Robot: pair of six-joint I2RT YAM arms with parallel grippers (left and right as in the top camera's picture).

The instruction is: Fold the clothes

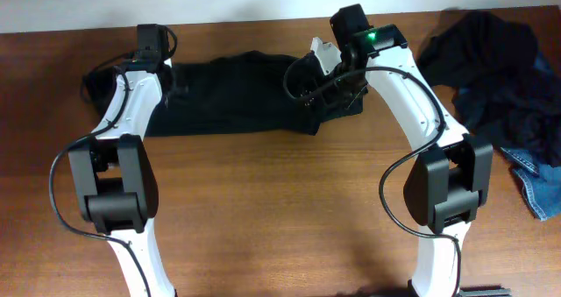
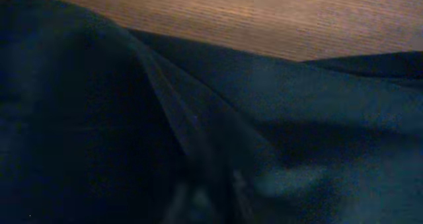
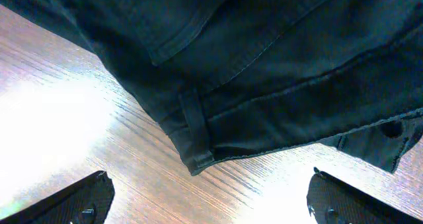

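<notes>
A long black garment (image 1: 237, 95) lies flat across the far middle of the table, one of the clothes. My left gripper (image 1: 168, 85) is down on its left end. In the left wrist view dark fabric (image 2: 277, 112) fills the frame, and a raised fold runs down into the dim, close-set fingers (image 2: 192, 201), which are still closing on the cloth. My right gripper (image 1: 314, 87) is at the garment's right end. Its fingers (image 3: 86, 199) stand wide open over bare wood, and the waistband corner with a belt loop (image 3: 195, 135) lies just ahead of them, untouched.
A heap of more dark clothes (image 1: 491, 60) sits at the far right, with a blue denim piece (image 1: 536, 187) at the right edge. The brown wooden table (image 1: 280, 209) runs toward me in front of the garment, flanked by both arm bases.
</notes>
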